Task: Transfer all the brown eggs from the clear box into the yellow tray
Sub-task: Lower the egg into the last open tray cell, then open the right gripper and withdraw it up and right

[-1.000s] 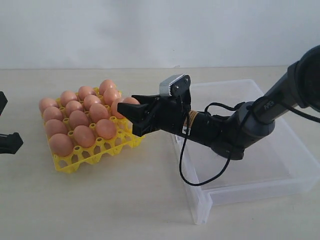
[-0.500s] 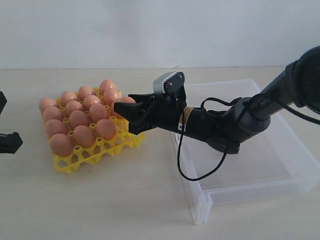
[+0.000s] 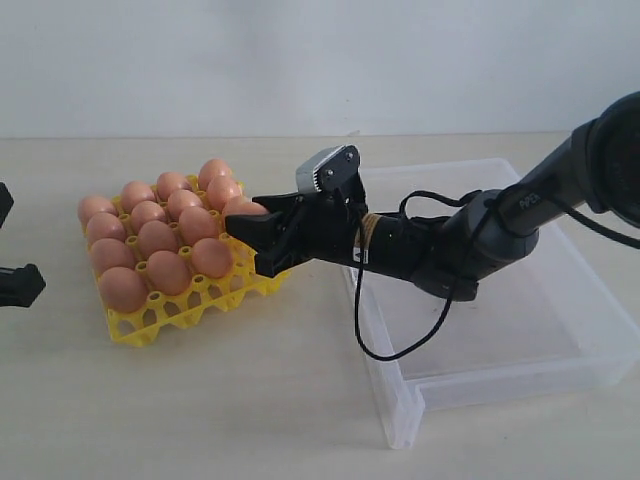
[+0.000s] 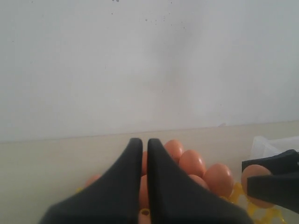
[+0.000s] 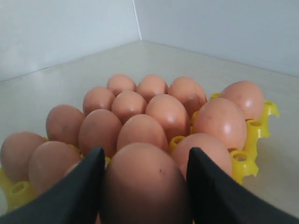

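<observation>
Right jaws clamped on brown egg point(image 3: 246, 209), moved closer in over yellow tray point(image 3: 200, 296) edge. Clear box point(image 3: 520, 330) shows no eggs: probably final placement. Left jaws together, idle.

- A pale beige table point(image 3: 200, 400) has a smooth, matte top.
- A plain white wall point(image 3: 300, 60) rises just behind the table's far edge.
- Soft, even light lies on the table.
</observation>
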Tool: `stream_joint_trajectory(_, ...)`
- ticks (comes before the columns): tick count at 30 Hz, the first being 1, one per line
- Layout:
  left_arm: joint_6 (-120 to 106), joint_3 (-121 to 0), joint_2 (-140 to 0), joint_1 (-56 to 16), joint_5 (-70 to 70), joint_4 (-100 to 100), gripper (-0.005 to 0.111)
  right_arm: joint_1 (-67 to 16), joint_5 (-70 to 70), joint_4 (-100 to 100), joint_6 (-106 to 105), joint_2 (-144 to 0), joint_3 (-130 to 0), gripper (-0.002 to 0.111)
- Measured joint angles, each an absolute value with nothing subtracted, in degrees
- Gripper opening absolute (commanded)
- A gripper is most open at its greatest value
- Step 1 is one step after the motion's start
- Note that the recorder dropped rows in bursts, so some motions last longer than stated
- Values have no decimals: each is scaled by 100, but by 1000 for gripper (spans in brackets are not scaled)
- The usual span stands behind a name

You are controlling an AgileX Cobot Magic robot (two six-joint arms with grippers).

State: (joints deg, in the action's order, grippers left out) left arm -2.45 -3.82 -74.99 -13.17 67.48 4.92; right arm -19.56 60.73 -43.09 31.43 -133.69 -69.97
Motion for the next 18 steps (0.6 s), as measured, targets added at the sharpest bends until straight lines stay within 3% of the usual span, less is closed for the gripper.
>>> stream_joint_trajectory(18, -266, -382, -7499, -1317, 6748, 616, 4, -2225, 4917, -4225, 3651, -13369, -7452, 0)
